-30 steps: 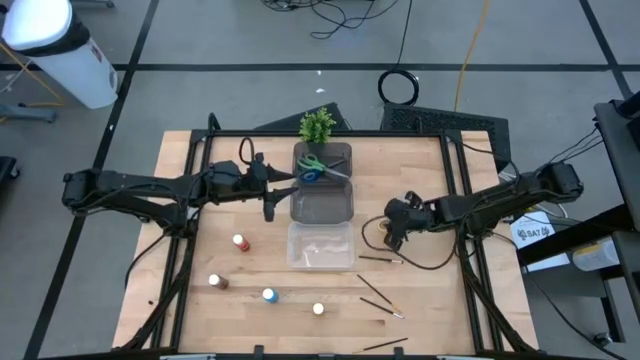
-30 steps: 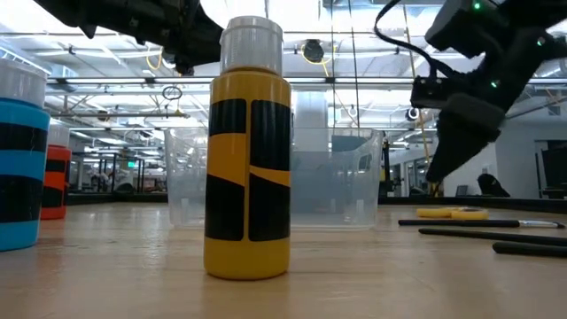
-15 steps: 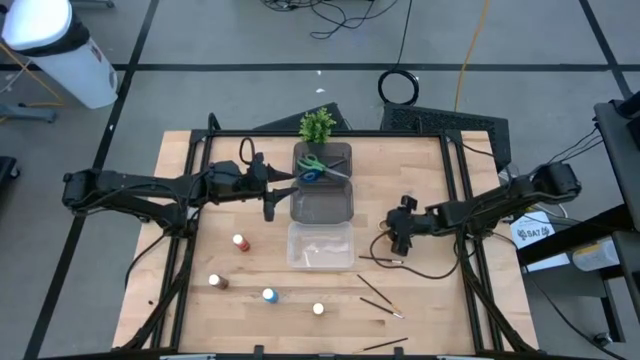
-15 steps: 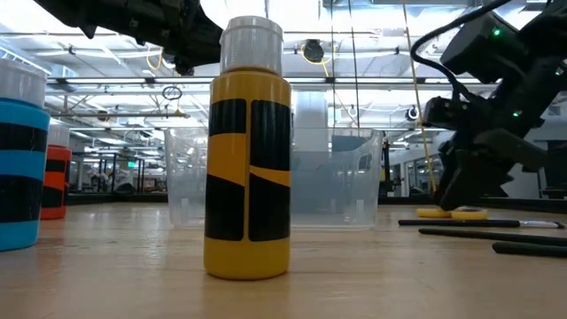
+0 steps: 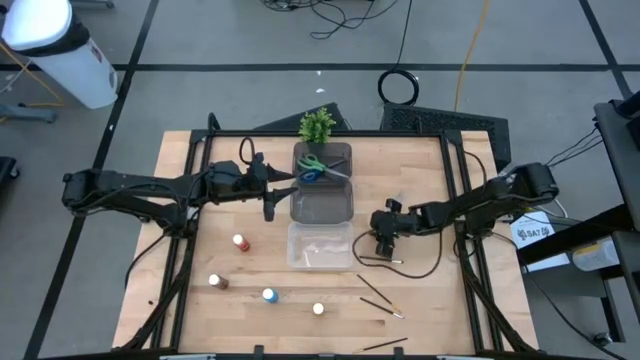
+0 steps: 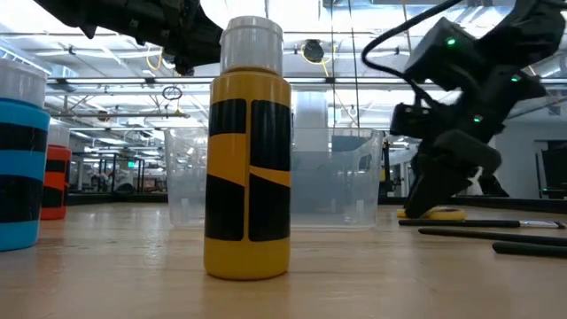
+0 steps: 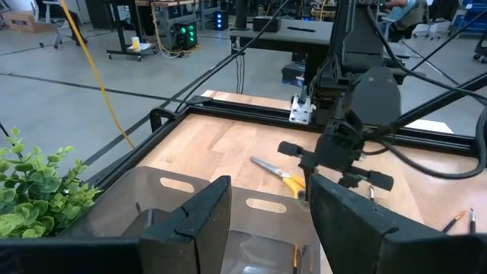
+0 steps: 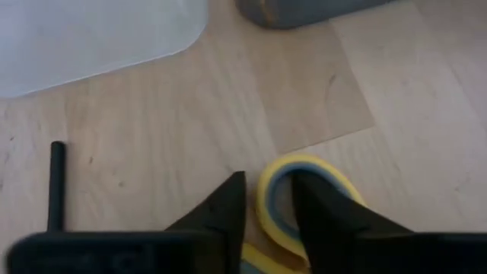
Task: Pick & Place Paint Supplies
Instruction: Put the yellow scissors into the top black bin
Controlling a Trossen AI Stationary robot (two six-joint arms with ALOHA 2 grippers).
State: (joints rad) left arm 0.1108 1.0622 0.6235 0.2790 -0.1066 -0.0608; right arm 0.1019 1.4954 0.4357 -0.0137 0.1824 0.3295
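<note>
Nearby, yellow bottle (image 6: 247, 151), black-banded label, wordless

Robotics lab, wooden table (image 5: 420, 180) on dark frame, floor cables (image 5: 340, 25), equipment racks (image 7: 163, 27)

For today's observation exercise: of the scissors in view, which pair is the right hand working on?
The yellow-handled scissors, lying on the bare table with the right hand at their handle loop. The other scissors lie in the dark bin.
</note>
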